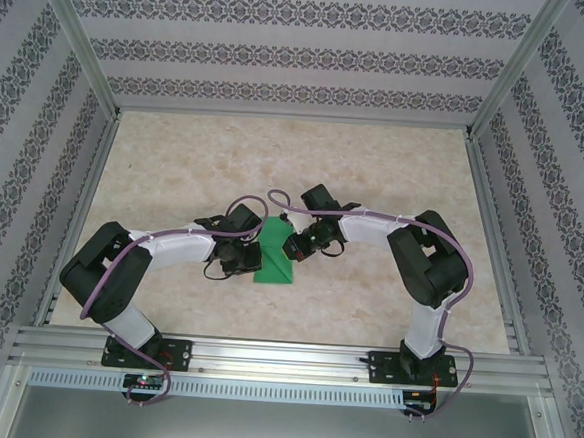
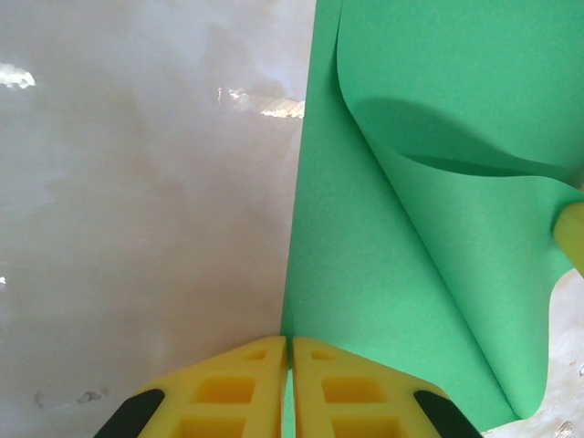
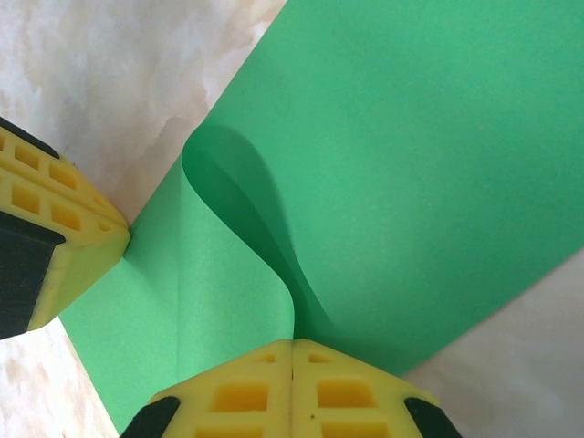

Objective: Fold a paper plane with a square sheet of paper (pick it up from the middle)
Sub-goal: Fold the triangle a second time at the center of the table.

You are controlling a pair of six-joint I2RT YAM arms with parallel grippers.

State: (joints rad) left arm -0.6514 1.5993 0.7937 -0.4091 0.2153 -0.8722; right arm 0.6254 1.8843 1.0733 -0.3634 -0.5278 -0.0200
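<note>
The square sheet of paper (image 1: 275, 265) is bright green and lies at the table's middle between both arms, partly curled over itself. My left gripper (image 1: 246, 259) is slightly open at the paper's left edge (image 2: 301, 274), with a sliver of green showing between its yellow fingers (image 2: 255, 374). My right gripper (image 1: 296, 247) is shut on a lifted flap (image 3: 246, 228) that curls up from the flat part of the sheet (image 3: 420, 164). The right gripper's yellow fingertip (image 2: 571, 235) shows at the flap's edge in the left wrist view. The left gripper's fingers (image 3: 64, 242) touch the sheet's edge in the right wrist view.
A pale marbled table (image 1: 375, 185) carries the paper. Patterned walls (image 1: 284, 53) and aluminium posts (image 1: 74, 33) enclose it on three sides. A metal rail (image 1: 282, 359) at the near edge holds both arm bases. Both arms bend inward and nearly meet over the paper.
</note>
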